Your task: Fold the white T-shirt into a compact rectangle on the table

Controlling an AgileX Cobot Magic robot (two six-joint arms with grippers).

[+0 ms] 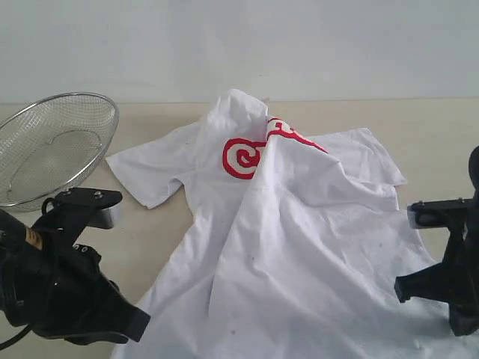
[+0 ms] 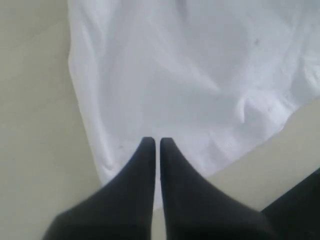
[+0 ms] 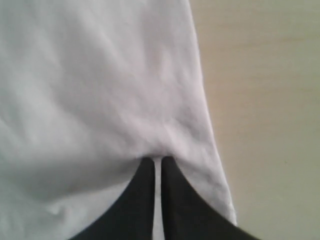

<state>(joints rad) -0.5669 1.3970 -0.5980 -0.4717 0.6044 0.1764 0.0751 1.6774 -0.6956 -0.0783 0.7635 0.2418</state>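
Seemingly not pinched, white T-shirt at right tool

Left arm, down around 8 o'clock in the exterior view, is all chunky matte black, with kinda angular shells. It's got a flat bracket up top with a couple of tiny silver screws, a pale grey block on the end, and a little yellow sticker on the side. A thin black cable loops off near the frame edge. Right arm, out at 4 o'clock, is the same black build, with a matching bracket and a light grey end piece. Up close, the left tool and right tool each have two smooth black fingers tapering to blunt, rounded tips.
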